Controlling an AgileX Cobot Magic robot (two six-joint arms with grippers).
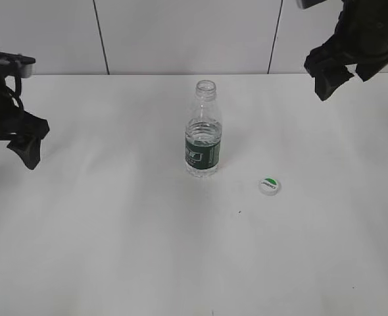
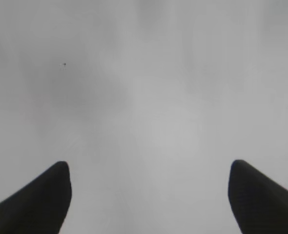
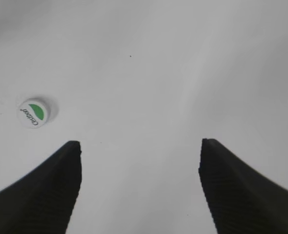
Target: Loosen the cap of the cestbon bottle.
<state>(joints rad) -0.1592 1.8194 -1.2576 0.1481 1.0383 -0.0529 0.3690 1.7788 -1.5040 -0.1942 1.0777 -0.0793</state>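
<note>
The cestbon bottle (image 1: 203,130) stands upright at the middle of the white table, clear with a dark green label band, its neck open and capless. The cap (image 1: 269,186) lies flat on the table to the bottle's right front, white with a green half-moon; it also shows in the right wrist view (image 3: 33,112). My left gripper (image 1: 24,146) is open and empty at the far left, away from the bottle; its wrist view (image 2: 149,168) shows only bare table. My right gripper (image 1: 327,79) is open and empty, raised at the back right (image 3: 139,146).
The white table (image 1: 115,250) runs to a pale panelled wall (image 1: 181,33) at the back. A tiny dark speck (image 1: 239,212) lies on the table in front of the cap.
</note>
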